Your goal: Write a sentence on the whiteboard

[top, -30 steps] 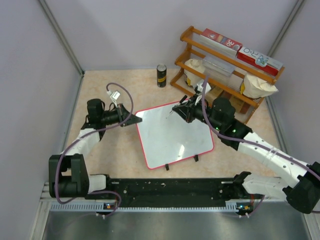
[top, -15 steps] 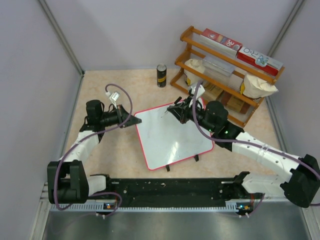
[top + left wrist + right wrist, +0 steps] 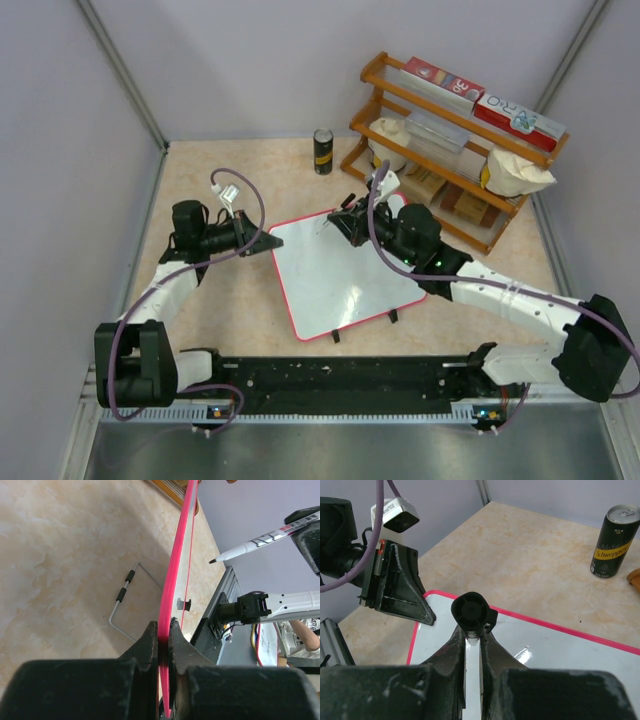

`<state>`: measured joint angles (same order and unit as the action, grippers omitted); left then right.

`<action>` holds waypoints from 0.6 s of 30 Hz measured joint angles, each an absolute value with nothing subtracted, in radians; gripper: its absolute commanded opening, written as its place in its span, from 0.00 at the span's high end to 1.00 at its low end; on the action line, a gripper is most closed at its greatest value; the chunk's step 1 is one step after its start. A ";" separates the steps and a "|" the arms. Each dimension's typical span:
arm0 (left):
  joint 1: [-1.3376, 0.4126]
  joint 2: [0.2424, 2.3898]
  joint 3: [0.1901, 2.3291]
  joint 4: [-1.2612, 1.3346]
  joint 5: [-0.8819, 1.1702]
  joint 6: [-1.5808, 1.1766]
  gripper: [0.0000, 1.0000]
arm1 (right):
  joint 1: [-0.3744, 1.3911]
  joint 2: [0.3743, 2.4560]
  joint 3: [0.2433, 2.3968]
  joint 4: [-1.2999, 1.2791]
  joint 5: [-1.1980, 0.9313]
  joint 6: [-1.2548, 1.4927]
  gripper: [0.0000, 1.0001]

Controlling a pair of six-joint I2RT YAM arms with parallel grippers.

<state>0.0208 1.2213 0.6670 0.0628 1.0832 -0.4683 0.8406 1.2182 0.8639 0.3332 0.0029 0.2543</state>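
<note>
The whiteboard (image 3: 345, 275) is tilted, its far edge raised well above the table, glossy white with a pink rim. Its face is bare and the sentence is not in view. My left gripper (image 3: 268, 243) is shut on the rim at the board's far left corner; the left wrist view has the jaws pinching the pink edge (image 3: 163, 635). My right gripper (image 3: 348, 222) is over the board's far edge, shut on a black-capped marker (image 3: 470, 611). In the left wrist view the marker (image 3: 255, 541) points its tip down, a little above the whiteboard (image 3: 179, 555).
A wooden rack (image 3: 450, 135) with boxes and bags stands at the back right, close behind the right arm. A black can (image 3: 323, 150) stands beyond the board. Two black clips (image 3: 335, 335) sit on the board's near edge. A wire stand (image 3: 125, 600) lies on the table.
The right gripper has carried the marker leftward along the board's far edge, toward the left gripper. The left gripper and the board have stayed put.
</note>
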 measured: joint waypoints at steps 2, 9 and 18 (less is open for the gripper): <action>0.021 1.221 0.667 0.058 1.082 -0.467 1.00 | 0.844 1.237 0.864 0.337 0.008 0.255 1.00; 0.021 1.221 0.667 0.051 1.081 -0.463 1.00 | 0.854 1.286 0.879 0.345 0.018 0.259 1.00; 0.021 1.220 0.667 0.050 1.081 -0.462 1.00 | 0.871 1.330 0.935 0.384 0.023 0.272 1.00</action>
